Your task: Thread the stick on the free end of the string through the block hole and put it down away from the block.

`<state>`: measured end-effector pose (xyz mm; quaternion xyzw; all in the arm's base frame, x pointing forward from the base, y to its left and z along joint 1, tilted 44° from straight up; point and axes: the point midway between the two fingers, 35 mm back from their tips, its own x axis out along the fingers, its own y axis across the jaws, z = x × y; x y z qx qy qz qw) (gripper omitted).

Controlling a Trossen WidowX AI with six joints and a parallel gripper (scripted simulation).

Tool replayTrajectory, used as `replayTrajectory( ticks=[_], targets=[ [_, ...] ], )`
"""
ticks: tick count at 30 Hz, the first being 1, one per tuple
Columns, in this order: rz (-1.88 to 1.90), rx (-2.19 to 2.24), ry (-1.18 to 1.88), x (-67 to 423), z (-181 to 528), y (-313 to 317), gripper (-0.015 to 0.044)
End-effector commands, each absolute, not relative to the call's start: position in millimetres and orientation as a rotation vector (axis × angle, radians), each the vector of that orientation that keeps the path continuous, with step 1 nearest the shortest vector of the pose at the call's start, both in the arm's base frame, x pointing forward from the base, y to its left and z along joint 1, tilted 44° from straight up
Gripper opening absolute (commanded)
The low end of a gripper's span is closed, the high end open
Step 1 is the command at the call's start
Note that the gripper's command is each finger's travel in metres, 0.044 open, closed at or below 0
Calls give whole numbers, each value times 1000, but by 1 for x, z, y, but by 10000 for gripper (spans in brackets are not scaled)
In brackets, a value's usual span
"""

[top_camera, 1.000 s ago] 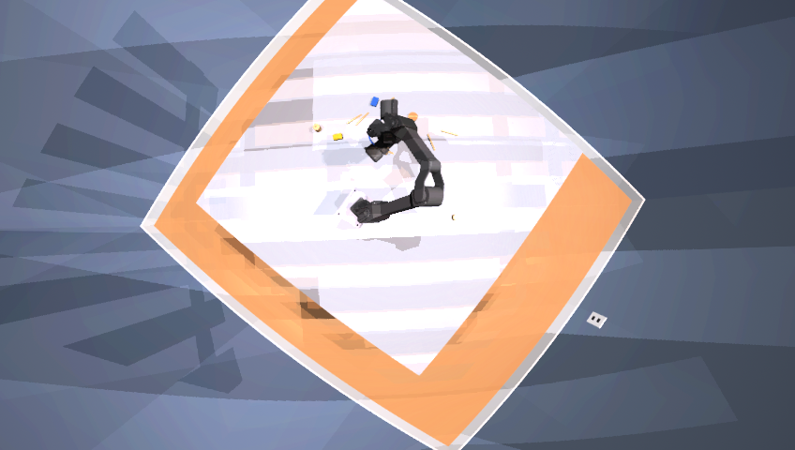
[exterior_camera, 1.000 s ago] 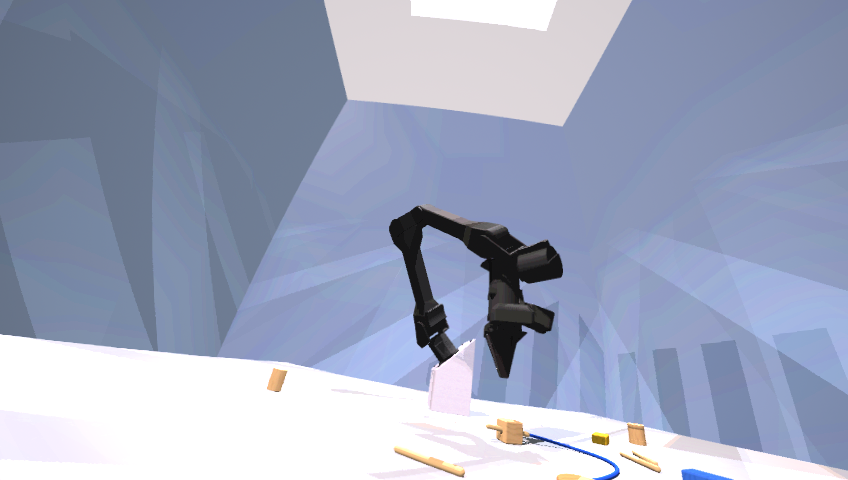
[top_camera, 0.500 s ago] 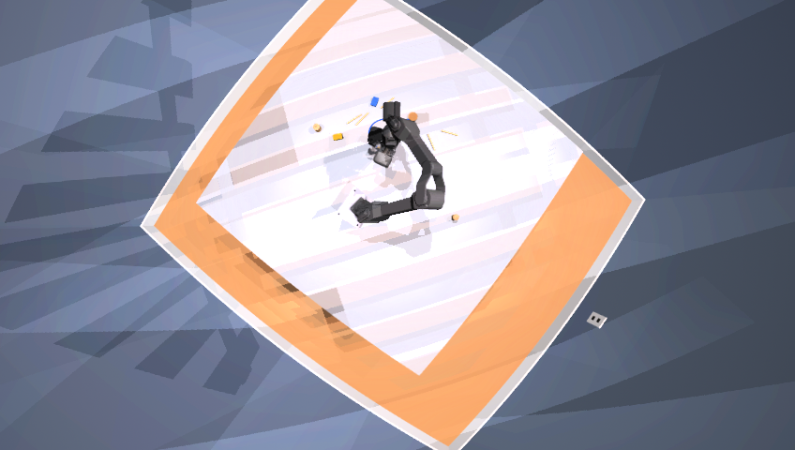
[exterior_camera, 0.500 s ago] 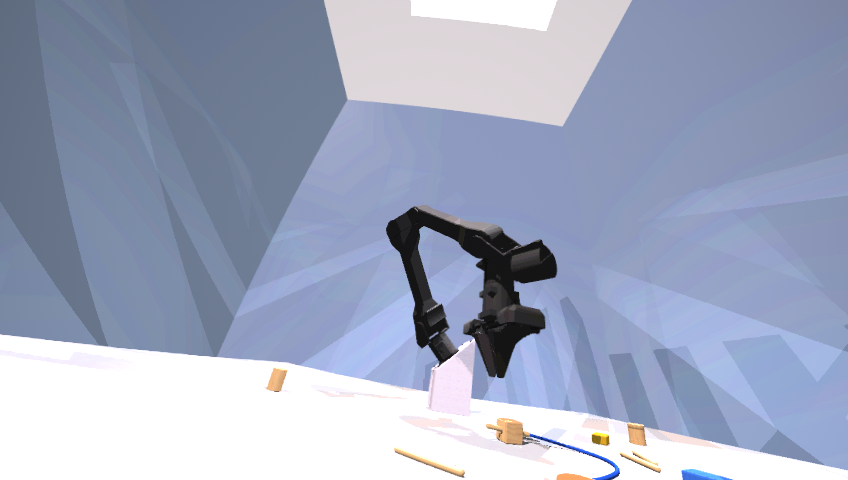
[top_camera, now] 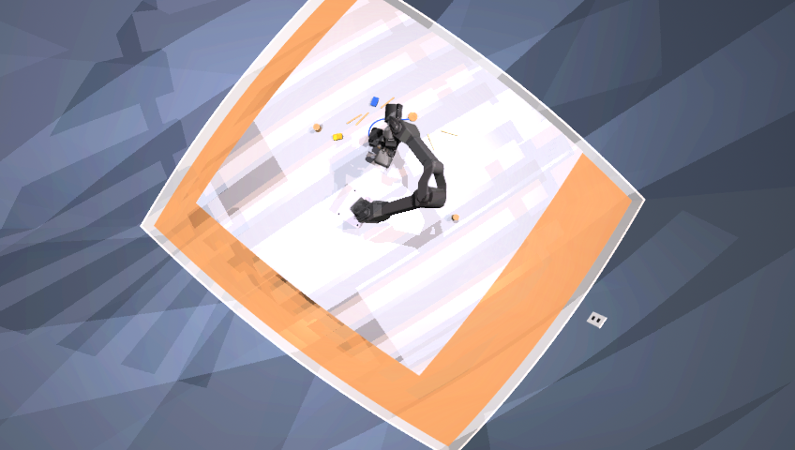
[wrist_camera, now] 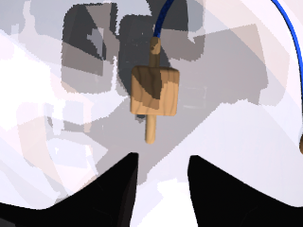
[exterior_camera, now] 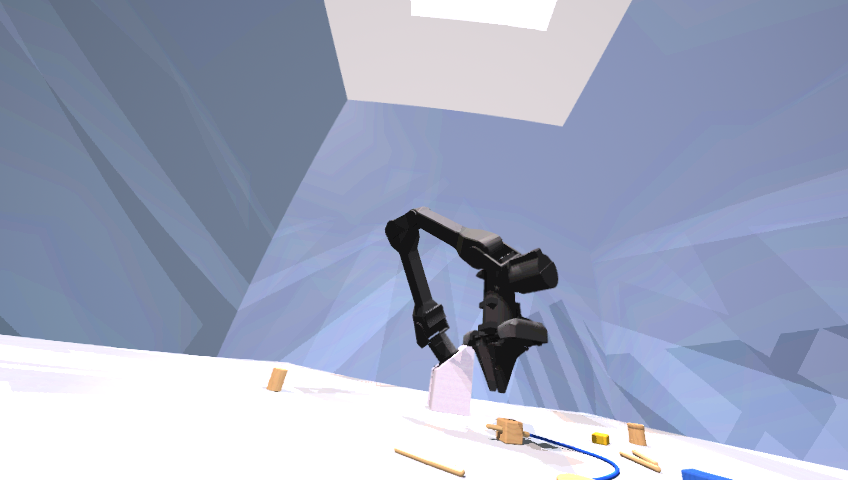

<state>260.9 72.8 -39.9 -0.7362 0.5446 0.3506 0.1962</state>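
The wooden block (exterior_camera: 510, 432) (wrist_camera: 163, 101) stands on the table. The wooden stick (exterior_camera: 493, 427) (wrist_camera: 151, 130) runs through its hole: a bare end sticks out on the side nearer the fingers in the wrist view, and the end with the string shows on the far side. The blue string (top_camera: 374, 123) (exterior_camera: 559, 442) (wrist_camera: 295, 38) curves across the table to the round button (top_camera: 412, 116) (exterior_camera: 574, 477) (wrist_camera: 301, 144). My gripper (exterior_camera: 498, 390) (wrist_camera: 163, 162) is partly open and empty, above the table near the bare stick end. The arm mostly hides the block in the top view.
A blue block (top_camera: 374, 101) (exterior_camera: 702, 474), a yellow block (top_camera: 337, 136) (exterior_camera: 600, 438) and several loose sticks, one a long stick (exterior_camera: 429, 462), lie around. One wooden cylinder (top_camera: 317, 127) (exterior_camera: 636, 434) stands beyond the yellow block, another cylinder (top_camera: 455, 217) (exterior_camera: 277, 379) near the arm's elbow.
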Motion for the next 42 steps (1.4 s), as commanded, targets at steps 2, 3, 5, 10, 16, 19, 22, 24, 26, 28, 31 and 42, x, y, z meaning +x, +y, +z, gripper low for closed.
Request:
replayTrajectory(
  ticks=[2, 3, 5, 10, 16, 19, 22, 24, 26, 28, 31, 42],
  targets=[
    [988, -2071, 1534, 260, -47, 66, 122],
    [988, -2071, 1534, 261, -48, 65, 122],
    [988, -2071, 1534, 261, -51, 62, 122],
    [988, -2071, 1535, 262, -56, 57, 122],
    [987, -2072, 1535, 264, -63, 50, 122],
    [986, -2072, 1536, 264, -67, 46, 122],
    [986, -2072, 1537, 265, -70, 42, 122],
    [985, -2073, 1537, 265, -72, 40, 122],
    [985, -2073, 1538, 265, -75, 38, 122],
    [984, -2073, 1538, 265, -77, 35, 122],
    [983, -2074, 1539, 265, -80, 32, 122],
    [981, -2067, 1537, 266, -80, 32, 44]
  ],
)
